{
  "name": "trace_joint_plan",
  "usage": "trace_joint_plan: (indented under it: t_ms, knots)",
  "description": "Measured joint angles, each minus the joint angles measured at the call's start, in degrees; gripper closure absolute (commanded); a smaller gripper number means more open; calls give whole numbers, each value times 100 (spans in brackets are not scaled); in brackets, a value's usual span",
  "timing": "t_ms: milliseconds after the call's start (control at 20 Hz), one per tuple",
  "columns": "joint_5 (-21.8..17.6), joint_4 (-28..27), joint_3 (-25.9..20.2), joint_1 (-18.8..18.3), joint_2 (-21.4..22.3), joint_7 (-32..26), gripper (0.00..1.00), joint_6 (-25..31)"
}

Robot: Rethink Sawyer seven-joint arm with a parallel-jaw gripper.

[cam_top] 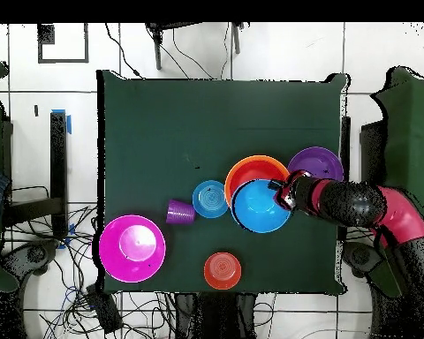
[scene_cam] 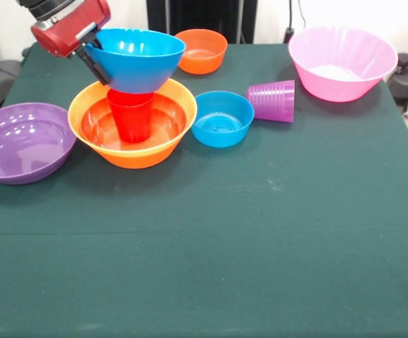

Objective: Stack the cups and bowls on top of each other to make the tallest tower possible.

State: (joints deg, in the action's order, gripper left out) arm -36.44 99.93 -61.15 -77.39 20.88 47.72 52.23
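Everything here gets placed off the large orange bowl (scene_cam: 132, 127), going left to right in the front view.

Just left of it, close but not quite touching as far as can be told, the purple bowl (scene_cam: 22, 141) sits upright on the green surface (scene_cam: 225, 246). Above and left of it, the gripper (scene_cam: 97, 62) is seen with its fingers clamped on the left rim of the large blue bowl (scene_cam: 135, 60).

Inside the large orange bowl a red-orange bowl (scene_cam: 102, 127) is nested, and a red cup (scene_cam: 131, 115) stands in that, apparently upright. The large blue bowl is held right over the cup, base down; whether it's already resting on the cup or just barely above can't be told. So the step in hand is judged to be setting that blue bowl onto the tower.

Behind and to the right, a small orange bowl (scene_cam: 202, 50) is parked. Just right of the landmark, nearly touching its rim, the small blue bowl (scene_cam: 222, 118) sits upright. Further right a purple cup (scene_cam: 273, 101) is lying on its side. Well off to the right, the pink bowl (scene_cam: 341, 63) sits unused.

Next move, probably: the blue bowl needs to be centred and level on the cup before the rim is let go, otherwise a tip is likely.
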Motion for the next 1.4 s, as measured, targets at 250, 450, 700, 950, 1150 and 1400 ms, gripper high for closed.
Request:
trace_joint_plan:
  t_ms: [250, 450, 700, 950, 1150, 1400]
  knots:
    - [-12, 0, 10, 53, -54, 0, 100, 0]
    - [-25, -1, 31, 96, -99, 0, 100, 0]
    - [-44, -2, 55, 135, -151, 0, 100, 0]
    - [-61, -5, 86, 191, -227, 0, 100, 0]
    - [-76, -7, 110, 241, -238, 0, 100, 0]
    - [-99, -42, 169, 281, -238, 0, 100, 0]
